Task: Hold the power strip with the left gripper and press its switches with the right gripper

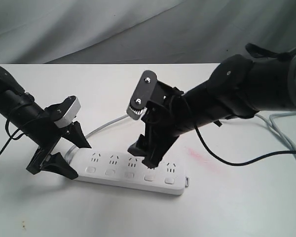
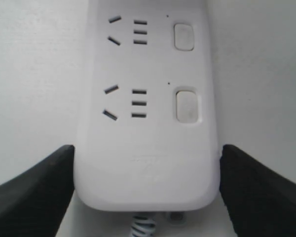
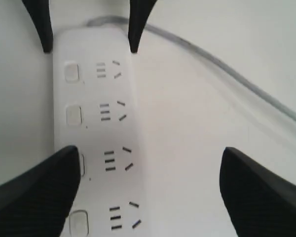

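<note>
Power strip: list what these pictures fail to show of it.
- Exterior view: the right pincer covers part of the power strip near its fourth socket group; fingertip contact cannot be told.
- Left wrist view: only two switches show; the top edge cuts off the rest.
- Right wrist view: a pincer finger hides part of the third switch; the fifth is out of frame.

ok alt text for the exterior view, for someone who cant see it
A white power strip lies on a white table, its cable end gripped from both sides by the left gripper. The right gripper hangs open above the strip's middle, over its row of switches.
</note>
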Available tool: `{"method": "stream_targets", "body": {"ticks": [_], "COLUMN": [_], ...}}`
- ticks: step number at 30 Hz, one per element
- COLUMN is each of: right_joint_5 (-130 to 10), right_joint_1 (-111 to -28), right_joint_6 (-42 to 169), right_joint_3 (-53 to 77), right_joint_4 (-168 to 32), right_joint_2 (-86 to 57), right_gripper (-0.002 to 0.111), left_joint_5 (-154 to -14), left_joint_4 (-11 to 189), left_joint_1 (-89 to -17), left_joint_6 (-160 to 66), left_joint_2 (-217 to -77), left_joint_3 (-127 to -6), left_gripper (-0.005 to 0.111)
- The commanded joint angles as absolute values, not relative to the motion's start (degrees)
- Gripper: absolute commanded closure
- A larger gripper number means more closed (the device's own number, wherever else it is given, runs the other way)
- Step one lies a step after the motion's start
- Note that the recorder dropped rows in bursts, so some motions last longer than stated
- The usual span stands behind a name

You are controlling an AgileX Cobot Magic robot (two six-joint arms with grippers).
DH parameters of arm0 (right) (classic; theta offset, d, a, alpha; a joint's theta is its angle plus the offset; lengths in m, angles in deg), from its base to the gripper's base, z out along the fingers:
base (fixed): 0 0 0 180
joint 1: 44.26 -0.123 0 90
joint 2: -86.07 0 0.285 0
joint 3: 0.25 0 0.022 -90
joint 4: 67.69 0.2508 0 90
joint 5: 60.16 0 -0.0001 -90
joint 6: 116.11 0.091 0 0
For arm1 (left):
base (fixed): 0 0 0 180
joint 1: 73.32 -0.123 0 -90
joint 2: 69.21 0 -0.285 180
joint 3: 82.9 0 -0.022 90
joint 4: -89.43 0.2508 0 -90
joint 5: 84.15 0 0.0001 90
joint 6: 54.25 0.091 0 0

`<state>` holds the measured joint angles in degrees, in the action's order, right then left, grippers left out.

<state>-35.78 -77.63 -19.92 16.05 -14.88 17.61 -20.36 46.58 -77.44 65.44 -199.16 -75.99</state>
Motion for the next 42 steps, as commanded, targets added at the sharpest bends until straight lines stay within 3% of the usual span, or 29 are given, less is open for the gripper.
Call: {"method": "stream_targets", "body": {"ticks": [1,42], "right_joint_5": [-39.8,-40.1], "right_joint_1": [-77.4,-77.4], "right_joint_6": [-19.7,-15.9], "right_joint_3": [20.2,20.8], "right_joint_4": [-15.4,-22.7], "right_joint_2": [17.5,26.2], "right_gripper": [0.037,0.037], "left_joint_5": [-19.9,-19.9], "left_joint_4": [46.4,46.4], "left_joint_1": [-77.3,-77.3], "left_joint_6": [65.7,65.7], "left_joint_2": [-199.1,-199.1], "left_joint_3": [-76.3,-76.3], "left_gripper": [0.071,0.071]}}
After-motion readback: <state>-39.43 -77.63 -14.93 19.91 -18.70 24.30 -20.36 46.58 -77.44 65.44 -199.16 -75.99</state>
